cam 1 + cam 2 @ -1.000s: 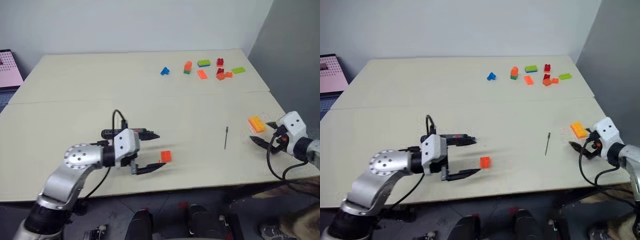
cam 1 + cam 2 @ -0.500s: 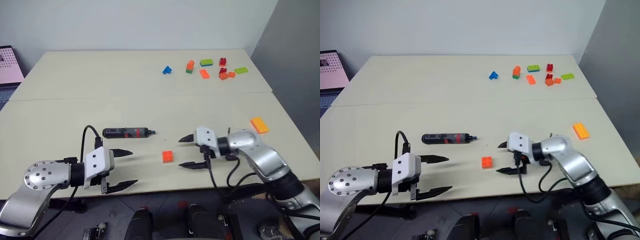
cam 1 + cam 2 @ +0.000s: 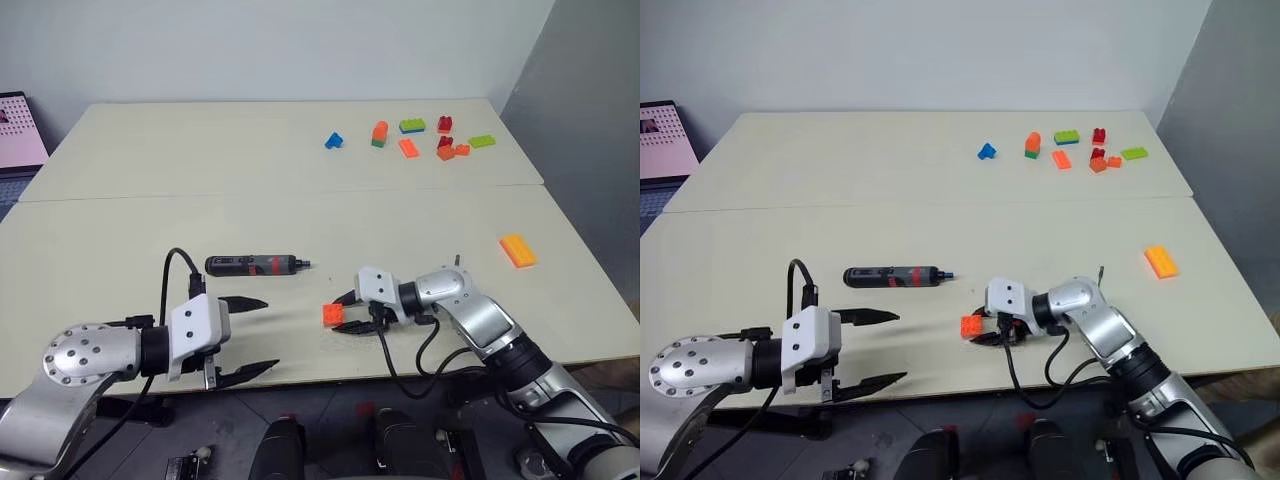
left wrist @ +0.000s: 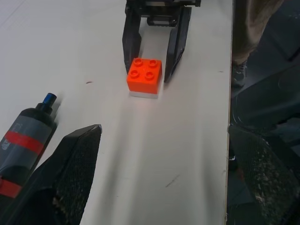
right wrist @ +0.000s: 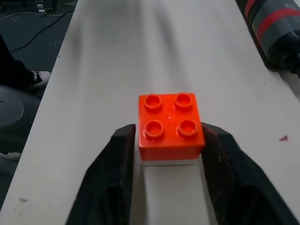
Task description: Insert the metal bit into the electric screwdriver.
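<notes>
The electric screwdriver, dark with red bands, lies flat on the table left of centre, tip toward the right. A short end of the metal bit shows just behind my right forearm; the arm hides the remainder. My right gripper points left, its fingers pressed against both sides of a small orange brick that rests on the table in front of the screwdriver's tip. My left gripper hovers open and holding nothing near the front edge, in front of the screwdriver.
Several coloured bricks are scattered at the back right. A yellow-orange brick lies near the right edge. A pink screen stands beyond the table's left side. The table's front edge runs just below both grippers.
My right arm swung from the table's right edge leftward to the orange brick and its fingers closed on it. My left gripper drew back from the screwdriver toward the front edge.
</notes>
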Available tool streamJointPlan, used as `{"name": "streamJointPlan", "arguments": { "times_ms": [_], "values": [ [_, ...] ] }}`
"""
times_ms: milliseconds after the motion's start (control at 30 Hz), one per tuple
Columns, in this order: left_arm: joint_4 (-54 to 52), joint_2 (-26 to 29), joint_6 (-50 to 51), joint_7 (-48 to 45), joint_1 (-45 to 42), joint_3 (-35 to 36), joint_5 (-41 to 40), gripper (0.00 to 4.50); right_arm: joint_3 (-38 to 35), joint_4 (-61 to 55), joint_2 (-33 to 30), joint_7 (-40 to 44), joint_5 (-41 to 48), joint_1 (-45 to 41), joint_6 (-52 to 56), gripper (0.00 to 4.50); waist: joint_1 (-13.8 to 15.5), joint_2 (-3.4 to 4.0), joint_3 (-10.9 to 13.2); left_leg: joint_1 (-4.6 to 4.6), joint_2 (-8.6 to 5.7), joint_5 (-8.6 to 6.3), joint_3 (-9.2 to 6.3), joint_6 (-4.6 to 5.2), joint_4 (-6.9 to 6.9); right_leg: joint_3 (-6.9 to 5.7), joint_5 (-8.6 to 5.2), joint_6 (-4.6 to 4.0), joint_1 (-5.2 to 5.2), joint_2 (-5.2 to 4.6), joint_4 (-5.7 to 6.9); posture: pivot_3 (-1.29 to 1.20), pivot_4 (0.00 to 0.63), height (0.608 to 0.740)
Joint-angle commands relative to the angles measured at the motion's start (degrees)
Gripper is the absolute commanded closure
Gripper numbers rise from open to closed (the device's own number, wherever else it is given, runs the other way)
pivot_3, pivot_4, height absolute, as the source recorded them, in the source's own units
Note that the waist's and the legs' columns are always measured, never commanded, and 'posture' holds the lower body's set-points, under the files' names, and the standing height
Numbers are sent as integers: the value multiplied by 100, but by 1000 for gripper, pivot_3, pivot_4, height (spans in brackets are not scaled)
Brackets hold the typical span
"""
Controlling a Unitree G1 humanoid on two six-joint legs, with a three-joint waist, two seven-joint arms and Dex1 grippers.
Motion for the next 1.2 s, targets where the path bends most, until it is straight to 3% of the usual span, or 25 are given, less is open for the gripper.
{"name": "streamJointPlan", "arguments": {
  "times_ms": [33, 167, 433, 567, 833, 1033, 1200],
  "values": [
    [-113, -96, 100, 85, -265, -66, -210, 0, -263, -69, 32, -157, -28, -53, -188, 3062, 0, 0, 0, 0, 0, 0, 0, 0, 0, 0, 0, 0, 0, 0, 0, 0, 150, 740],
    [-159, -303, 241, 152, -591, -316, -408, 0, -770, -236, -82, -491, 110, 45, -71, 3062, 12, 0, 0, 1, 0, 0, 1, 0, 3, 2, 1, 2, 3, 0, 0, 0, 150, 740],
    [-75, -1188, 394, 471, -1722, -1156, -546, 0, -2718, -672, -712, -1883, 319, 897, 522, 3062, 124, -4, -1, -6, -4, 0, 0, 0, 9, 3, 22, 39, 5, 0, -5, 0, 150, 740],
    [324, -1798, 119, 488, -2293, -1668, -387, 0, -3874, -615, -855, -2969, 238, 1545, 634, 3062, 123, -2, -2, -4, -5, 0, 2, 0, 8, 8, 23, 39, 5, 2, -1, 0, 150, 740],
    [902, -2237, -282, 337, -2692, -2092, -93, 0, -4545, -142, -717, -4264, 48, 1744, 857, 3062, -15, 2, -5, 4, -7, 1, 16, 1, 12, 28, 27, 45, 6, 5, 3, 0, 150, 740],
    [1028, -2255, -405, 325, -2715, -2146, 35, 0, -4734, 376, -688, -4545, 233, 1364, 1010, 3062, -24, 2, -5, 4, -8, 1, 20, 2, 15, 32, 29, 47, 8, 5, 2, 0, 150, 740],
    [990, -2235, -391, 374, -2656, -2099, 62, 0, -4779, 446, -666, -4587, 381, 1261, 1086, 1481, -20, 3, -4, 1, -8, 1, 19, 2, 14, 31, 29, 48, 8, 5, 0, 0, 150, 740]
  ]
}}
